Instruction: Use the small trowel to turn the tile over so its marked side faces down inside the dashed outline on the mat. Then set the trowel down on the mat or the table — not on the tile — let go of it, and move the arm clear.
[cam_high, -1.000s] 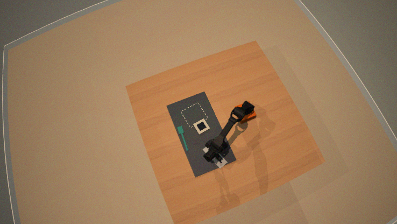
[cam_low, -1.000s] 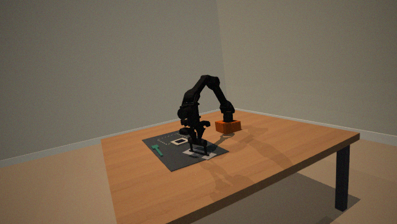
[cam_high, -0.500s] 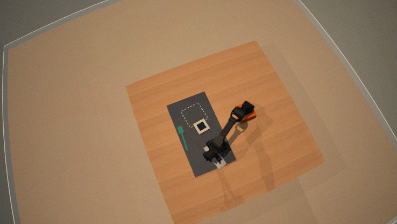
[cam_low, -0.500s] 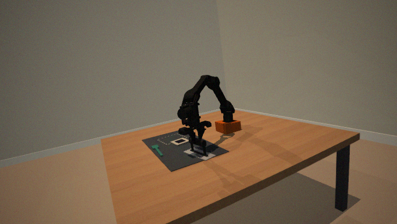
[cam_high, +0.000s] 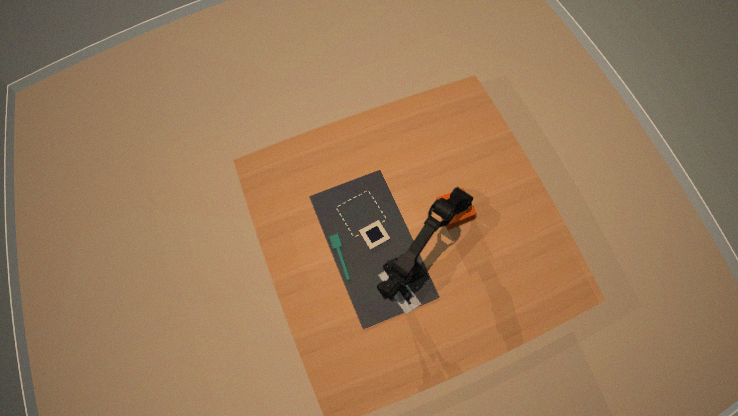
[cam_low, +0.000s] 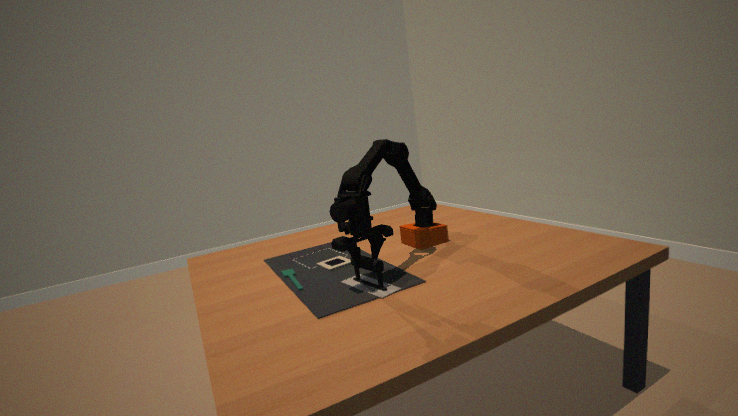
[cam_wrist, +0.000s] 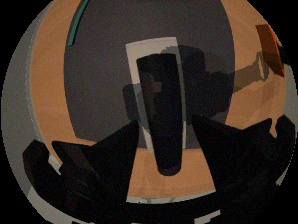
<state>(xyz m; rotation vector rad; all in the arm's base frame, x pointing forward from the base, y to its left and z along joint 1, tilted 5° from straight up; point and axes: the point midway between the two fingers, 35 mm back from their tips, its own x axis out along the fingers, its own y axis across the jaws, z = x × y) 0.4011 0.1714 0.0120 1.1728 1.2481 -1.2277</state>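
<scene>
The green trowel (cam_high: 339, 256) (cam_low: 292, 279) (cam_wrist: 80, 18) lies flat on the left edge of the dark grey mat (cam_high: 371, 307) (cam_low: 321, 300) (cam_wrist: 100, 86), with nothing touching it. The white tile (cam_high: 374, 235) (cam_low: 334, 262) lies with its dark marked square facing up. It sits at the near corner of the dashed outline (cam_high: 354, 198), mostly outside it. My gripper (cam_high: 404, 298) (cam_low: 367, 279) is open. It is low over a light patch (cam_high: 409, 309) (cam_low: 393, 290) (cam_wrist: 136, 51) at the mat's other end, far from the trowel. A dark long shape fills the middle of the wrist view; I cannot tell what it is.
The arm's orange base (cam_high: 463, 217) (cam_low: 423, 235) (cam_wrist: 266, 39) stands on the wooden table (cam_high: 490, 155) (cam_low: 516, 268) to the right of the mat. The arm arches from it over the mat's right edge.
</scene>
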